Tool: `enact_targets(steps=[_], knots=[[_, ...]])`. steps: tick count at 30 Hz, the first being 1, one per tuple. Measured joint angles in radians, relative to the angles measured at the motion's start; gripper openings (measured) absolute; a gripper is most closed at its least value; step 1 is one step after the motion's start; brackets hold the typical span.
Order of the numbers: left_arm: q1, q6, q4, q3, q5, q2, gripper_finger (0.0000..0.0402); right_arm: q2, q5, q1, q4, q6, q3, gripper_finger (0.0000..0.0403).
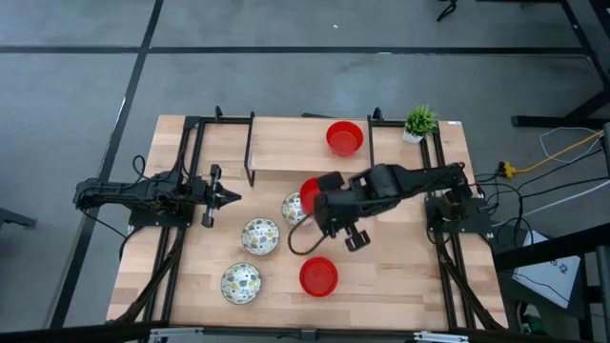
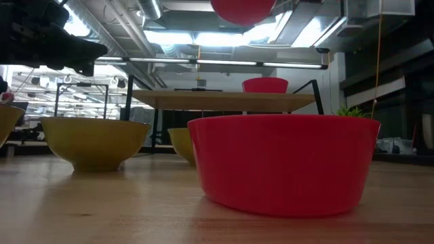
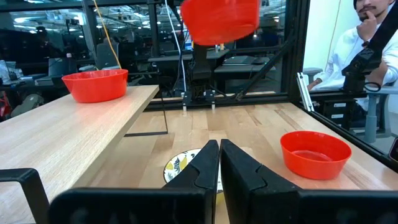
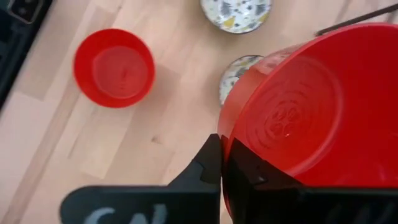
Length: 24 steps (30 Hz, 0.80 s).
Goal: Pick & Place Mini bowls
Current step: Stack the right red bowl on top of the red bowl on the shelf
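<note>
High view: the right pincer (image 1: 320, 202) is clenched on the rim of a red mini bowl (image 1: 310, 194), holding it above the bench (image 1: 400, 267) over a cream patterned bowl (image 1: 293, 209). Another red bowl (image 1: 344, 137) sits on the raised shelf (image 1: 286, 171), a third (image 1: 318, 276) near the front with two patterned bowls (image 1: 259, 236). The left pincer (image 1: 232, 198), clenched and empty, waits at the left.

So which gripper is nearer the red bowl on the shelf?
Right. The right gripper, shut on a red bowl, hangs just in front of the shelf bowl; the left gripper waits farther off.
</note>
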Motion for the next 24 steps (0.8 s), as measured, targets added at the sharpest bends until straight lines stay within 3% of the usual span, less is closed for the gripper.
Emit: enact_targets(steps=[24], knots=[[0.000, 0.000, 0.000, 0.000, 0.000, 0.000, 0.0012, -0.005, 0.001, -0.270, 0.000, -0.195, 0.002, 0.0010]])
